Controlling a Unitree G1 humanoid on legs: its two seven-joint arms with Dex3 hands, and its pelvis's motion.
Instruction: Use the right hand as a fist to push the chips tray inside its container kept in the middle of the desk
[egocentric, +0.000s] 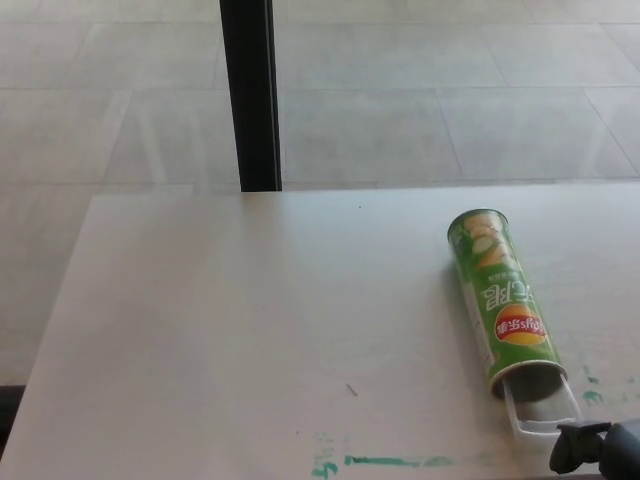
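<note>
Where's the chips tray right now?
In the head view, the clear chips tray sticks out of the green can's near open end, lower right on the desk, just ahead of the right hand.

Lay's logo, Chinese characters on green chips container (503, 305).

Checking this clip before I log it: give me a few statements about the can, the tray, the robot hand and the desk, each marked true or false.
1. The green chips can lies on its side on the desk. True.
2. The clear tray is fully inside the can. False: part of it sticks out of the can's near, open end.
3. The right robot hand shows at the lower right corner, close to the tray's outer end. True.
4. The left robot hand rests on the can. False: no left robot hand is in view.
5. Green marks run along the desk's near edge. True.
6. The can stands upright. False: it lies flat.
</note>
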